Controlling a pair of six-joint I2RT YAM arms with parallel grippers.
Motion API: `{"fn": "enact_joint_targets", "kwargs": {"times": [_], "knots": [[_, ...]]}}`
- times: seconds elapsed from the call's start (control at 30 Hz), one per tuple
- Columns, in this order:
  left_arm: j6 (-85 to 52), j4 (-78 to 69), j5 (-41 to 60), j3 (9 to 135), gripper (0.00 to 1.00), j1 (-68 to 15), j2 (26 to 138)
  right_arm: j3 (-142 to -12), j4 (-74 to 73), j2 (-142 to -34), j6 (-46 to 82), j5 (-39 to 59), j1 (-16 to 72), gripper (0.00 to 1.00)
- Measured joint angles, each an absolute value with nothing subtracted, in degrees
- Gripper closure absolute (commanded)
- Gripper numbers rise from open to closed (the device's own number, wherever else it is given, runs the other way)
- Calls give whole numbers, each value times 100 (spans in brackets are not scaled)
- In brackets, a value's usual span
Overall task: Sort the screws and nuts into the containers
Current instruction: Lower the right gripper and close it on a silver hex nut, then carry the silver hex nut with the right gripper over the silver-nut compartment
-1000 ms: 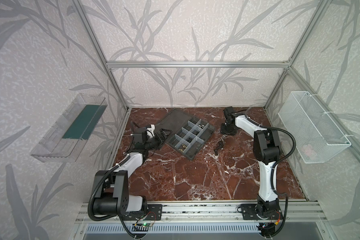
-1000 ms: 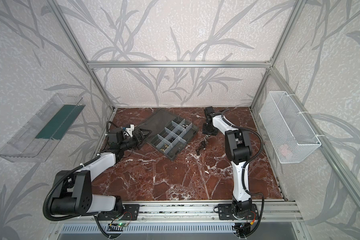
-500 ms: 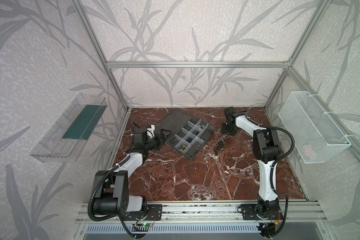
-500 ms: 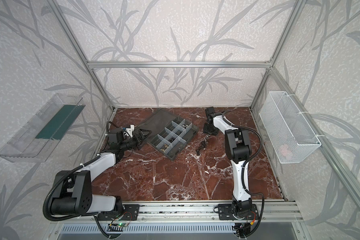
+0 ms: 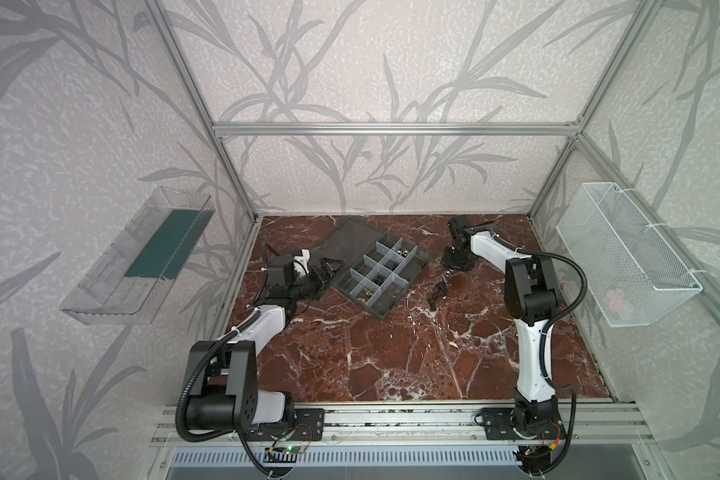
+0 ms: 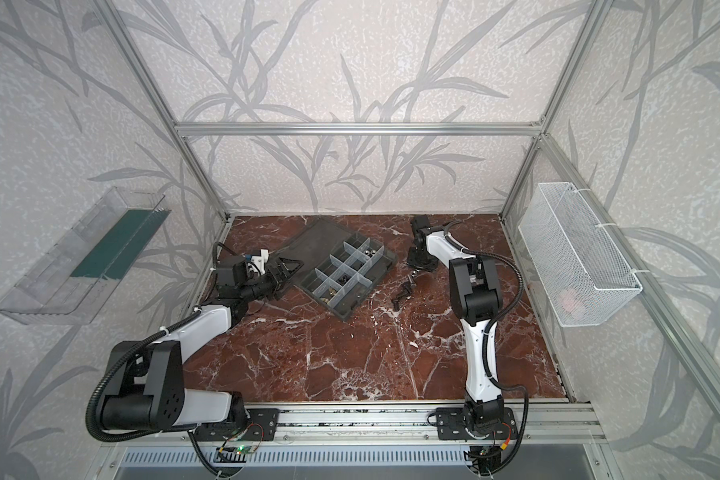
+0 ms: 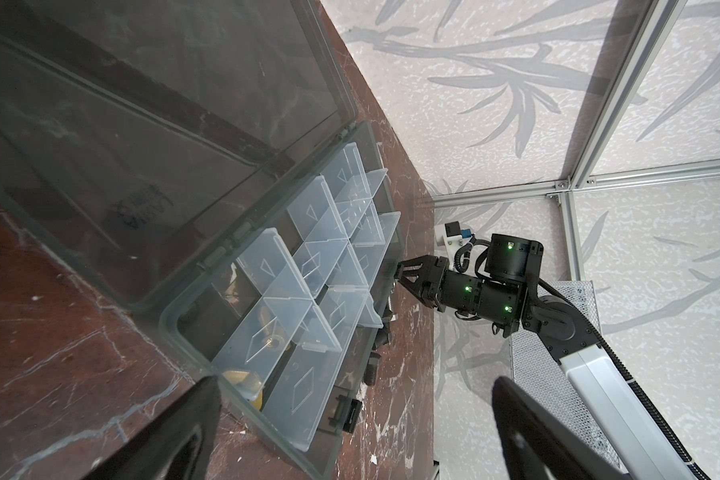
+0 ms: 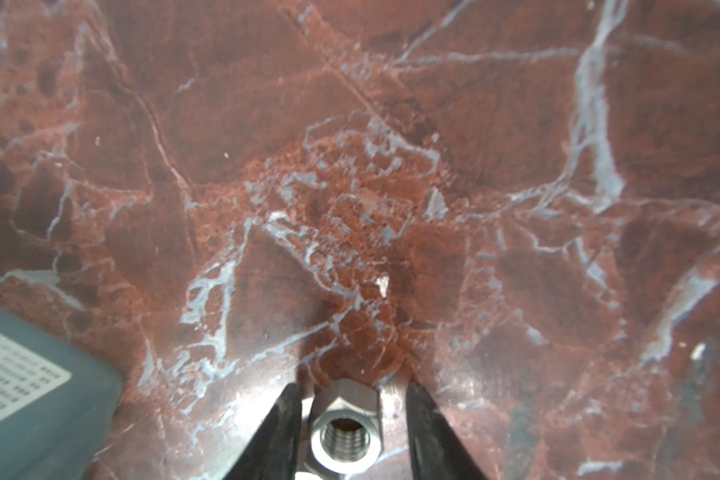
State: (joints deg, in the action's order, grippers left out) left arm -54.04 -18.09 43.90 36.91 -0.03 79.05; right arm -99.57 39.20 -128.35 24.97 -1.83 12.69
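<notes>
Marble tabletop (image 5: 391,357); organizer cells (image 5: 396,297): silver nuts (image 5: 400,252), black screws (image 5: 378,281), brass nuts (image 5: 364,296).

Marble table (image 5: 350,353) bears organizer box (image 5: 344,245), screws (image 5: 437,291) (dark), nut (image 8: 346,432).

The place was a robot test cell in a lab. An aluminium frame (image 5: 391,129) carried wallpapered panels (image 5: 391,62) on three sides of a red marble-pattern counter (image 5: 391,353). A left arm (image 5: 262,328) and a right arm (image 5: 531,291) were bolted to a rail (image 5: 391,419) at the front, with a bare circuit board (image 5: 287,449) wired below. A clear bin (image 5: 142,266) and a wire basket (image 5: 624,257) hung on the side panels. The containers (image 5: 377,270) and loose screws (image 5: 438,291) lay on the counter.
</notes>
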Motion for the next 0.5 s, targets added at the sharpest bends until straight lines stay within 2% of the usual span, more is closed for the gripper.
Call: {"fn": "enact_joint_targets", "kwargs": {"times": [0.33,0.5], "knots": [[-5404,-1824,4394,3691,0,-3,7905,-9937,3879,-12835,2368,-141,1269,85],[-5402,-1824,4401,3691,0,-3,7905,-9856,3787,-12790,2303,-99,1269,90]]}}
